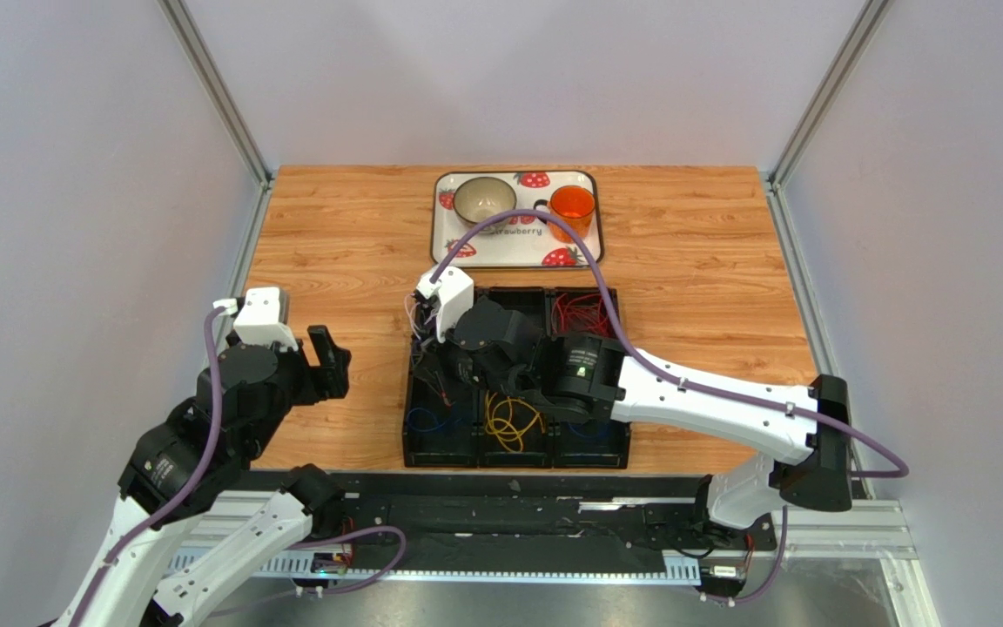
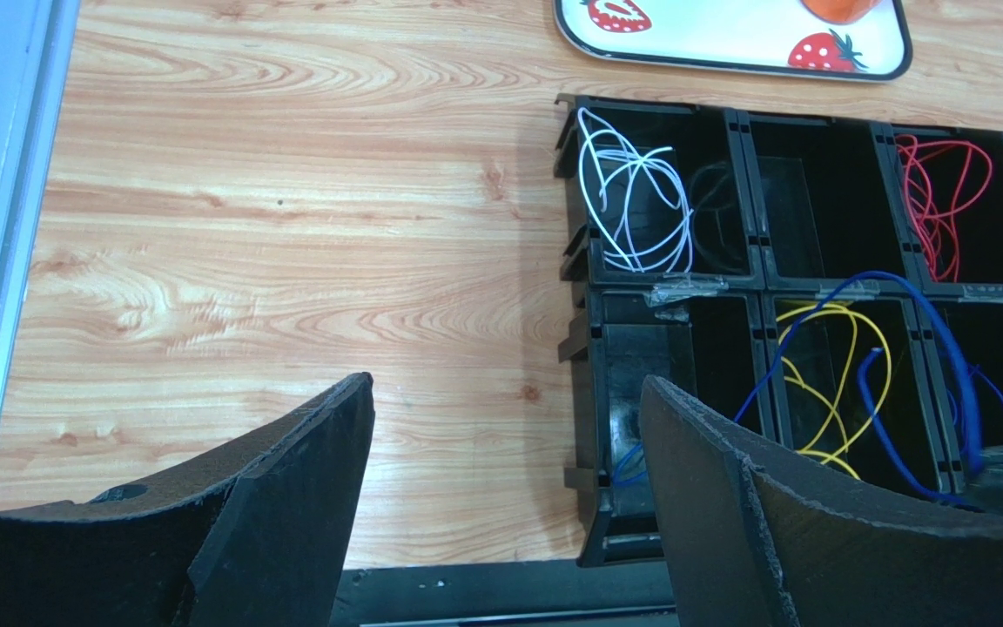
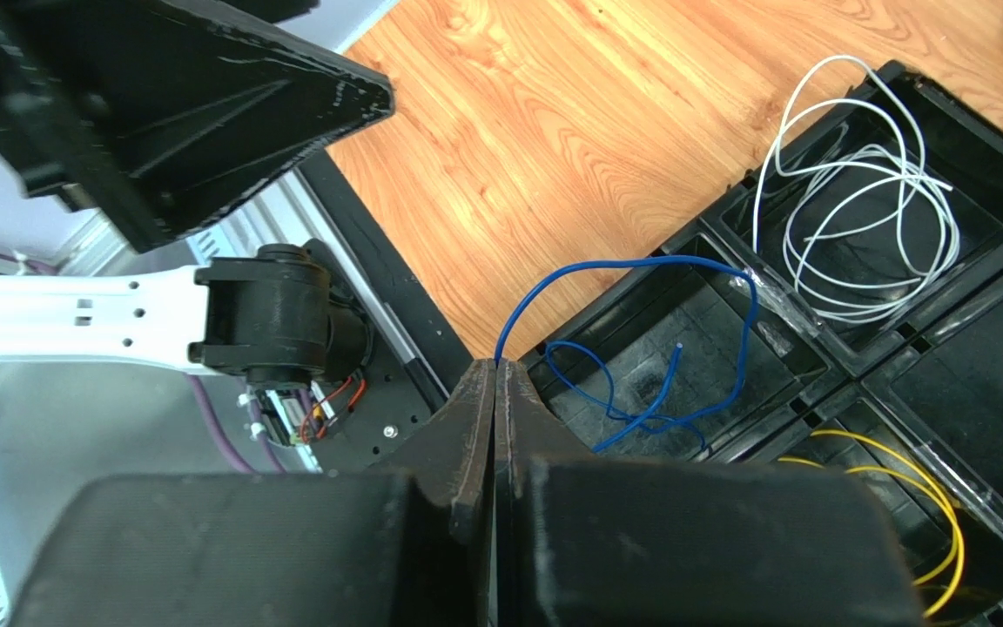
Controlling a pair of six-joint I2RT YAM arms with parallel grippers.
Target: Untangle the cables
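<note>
A black six-compartment bin (image 1: 410, 431) holds the cables. In the left wrist view a white cable (image 2: 631, 196) lies coiled in the back left compartment and a red cable (image 2: 945, 196) in the back right. A yellow cable (image 2: 847, 314) sits in the front middle one. My right gripper (image 3: 494, 369) is shut on the blue cable (image 3: 625, 260), which arcs up from its tips and drops into the front left compartment. My left gripper (image 2: 507, 392) stands open and empty over the bare wood, left of the bin (image 2: 572, 353).
A strawberry-print tray (image 1: 516, 242) at the back carries a bowl (image 1: 483, 199) and an orange cup (image 1: 574, 203). The black base rail (image 1: 507, 516) runs along the near edge. My right arm (image 1: 703, 392) lies across the bin's right half.
</note>
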